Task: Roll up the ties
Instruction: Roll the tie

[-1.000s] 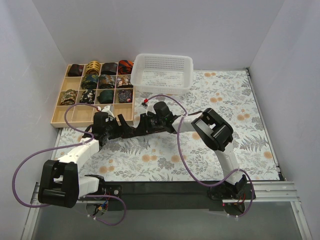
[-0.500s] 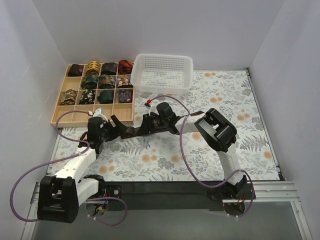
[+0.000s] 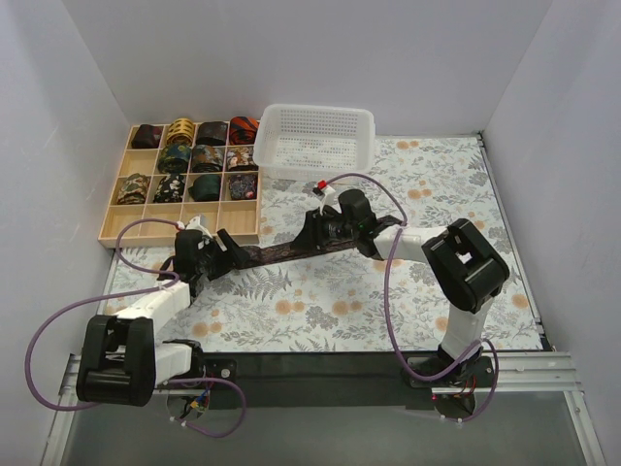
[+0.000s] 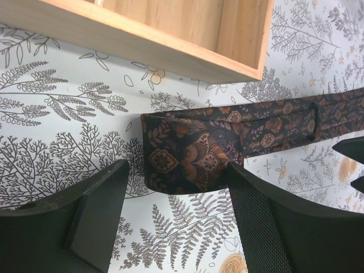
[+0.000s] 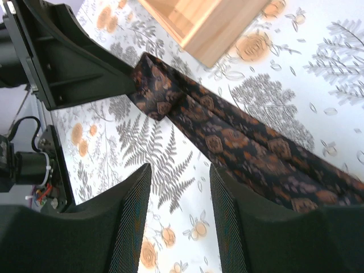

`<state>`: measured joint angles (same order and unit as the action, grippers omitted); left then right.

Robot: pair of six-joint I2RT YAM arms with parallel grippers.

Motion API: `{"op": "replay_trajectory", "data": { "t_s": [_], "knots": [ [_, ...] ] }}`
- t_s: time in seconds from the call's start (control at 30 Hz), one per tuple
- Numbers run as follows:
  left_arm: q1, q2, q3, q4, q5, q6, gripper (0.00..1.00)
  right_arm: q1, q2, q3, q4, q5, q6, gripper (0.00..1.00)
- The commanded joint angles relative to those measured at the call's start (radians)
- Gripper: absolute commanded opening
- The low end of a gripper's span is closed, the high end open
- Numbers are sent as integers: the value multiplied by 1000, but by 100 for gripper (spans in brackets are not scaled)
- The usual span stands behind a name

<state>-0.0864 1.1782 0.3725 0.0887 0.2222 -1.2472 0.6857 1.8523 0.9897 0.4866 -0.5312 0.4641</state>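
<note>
From above, the unrolled tie (image 3: 286, 253) lies flat on the floral table cover (image 3: 437, 184) as a dark strip, just in front of the gridded wooden tray (image 3: 131, 230) that holds the rolled ties (image 3: 184, 160). The left gripper (image 3: 228, 252) sits at the strip's left end and the right gripper (image 3: 309, 233) over its middle part. A white mesh basket (image 3: 315, 141) stands behind them.

In the left wrist view the tie's broad end, folded over on itself, rests between the two fingers (image 4: 96, 210). They are spread wide and clamp nothing. The right-hand finger meets the fold's edge, though contact cannot be judged.

In the right wrist view the tie runs diagonally from beside the left gripper's finger down to the lower right, where it passes out of sight behind one mesh-padded finger (image 5: 233, 222). The pair stands parted with bare table cover between them — no cloth is pinched.
</note>
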Motion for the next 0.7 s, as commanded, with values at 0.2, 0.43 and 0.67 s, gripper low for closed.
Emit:
{"op": "replay_trajectory", "data": {
  "t_s": [0.2, 0.43, 0.67],
  "knots": [
    [7, 52, -12, 34, 39, 6, 63, -25, -91, -69, -20, 4, -64, 45],
    [-6, 101, -1, 49, 26, 6, 59, -26, -93, -72, -19, -1, -65, 45],
    [-56, 153, 8, 65, -3, -4, 53, -35, -111, -86, -19, -4, -65, 45]
  ]
}}
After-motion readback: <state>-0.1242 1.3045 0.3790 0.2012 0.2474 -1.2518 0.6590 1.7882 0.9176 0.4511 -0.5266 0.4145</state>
